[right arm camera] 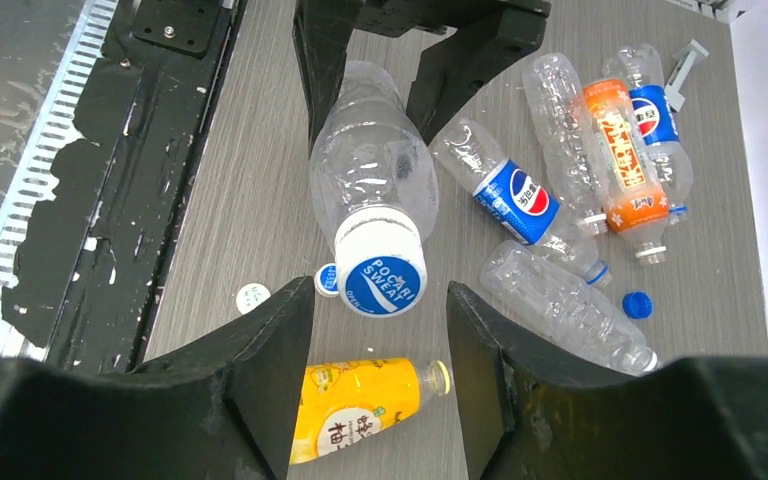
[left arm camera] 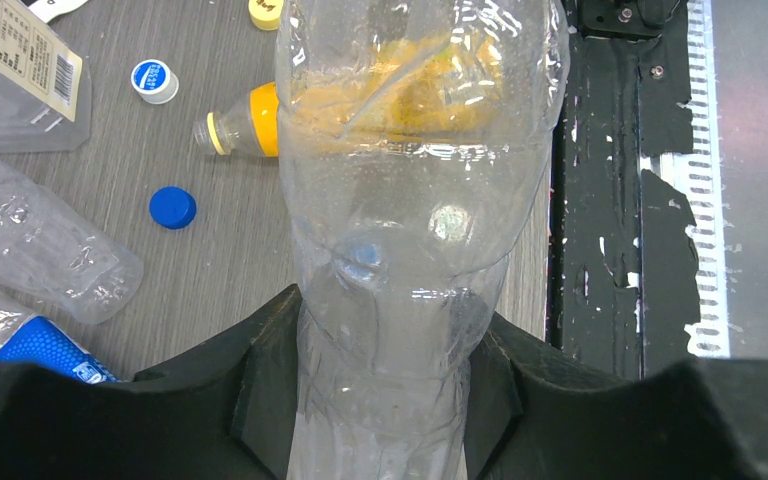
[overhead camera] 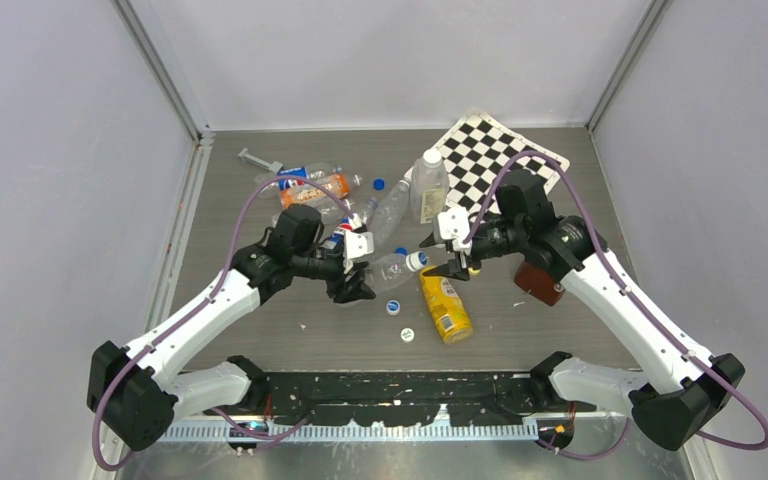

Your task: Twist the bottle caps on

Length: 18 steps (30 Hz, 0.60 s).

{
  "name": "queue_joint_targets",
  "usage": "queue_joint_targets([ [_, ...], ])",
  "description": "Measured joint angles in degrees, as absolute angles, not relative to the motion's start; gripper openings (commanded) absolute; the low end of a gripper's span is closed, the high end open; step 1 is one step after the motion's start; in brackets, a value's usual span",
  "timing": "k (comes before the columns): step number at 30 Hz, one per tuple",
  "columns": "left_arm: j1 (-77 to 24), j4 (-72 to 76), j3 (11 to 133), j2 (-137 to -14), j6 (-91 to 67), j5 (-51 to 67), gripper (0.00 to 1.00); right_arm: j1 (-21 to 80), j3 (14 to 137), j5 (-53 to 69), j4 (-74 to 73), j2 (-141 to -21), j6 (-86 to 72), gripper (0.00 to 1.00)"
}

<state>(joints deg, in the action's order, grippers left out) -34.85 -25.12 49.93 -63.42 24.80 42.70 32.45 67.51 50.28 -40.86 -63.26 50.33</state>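
the left arm (overhead camera: 200, 310) reaches from its base at the near left, forward and inward, elbow bent, wrist turned to point right across the middle of the table (overhead camera: 260, 345). the left gripper (overhead camera: 358, 285) has its jaws pinching the lower body of a clear bottle (overhead camera: 390, 268), held on its side with the neck pointing right. the right arm (overhead camera: 630, 310) mirrors it, coming in from the near right with its wrist pointing left. the right gripper (overhead camera: 452, 268) faces the bottle's mouth, jaws spread, one finger on either side of the white-and-blue cap (right arm camera: 382, 272) that sits on the neck, with a gap showing on both sides. a yellow bottle (overhead camera: 445, 305) lies on the table just below the right gripper, and a loose cap (overhead camera: 393, 307) rests beside it
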Motion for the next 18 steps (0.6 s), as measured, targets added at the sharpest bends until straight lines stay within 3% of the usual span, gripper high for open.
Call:
queue_joint_targets([
  [12, -34.85, -25.17, 49.93, -63.42, 24.80, 42.74, 0.00, 33.26, 70.26, 51.40, -42.39, -65.14, 50.87, 0.46],
  [16, -34.85, -25.17, 49.93, -63.40, 24.80, 42.72, 0.00, 33.56, 70.94, 51.55, -43.53, -66.50, 50.89, 0.37],
  [18, -34.85, -25.54, 49.91, -63.37, 24.99, 42.72, 0.00, 33.65, 71.22, 51.57, -44.07, -66.94, 50.92, 0.27],
])
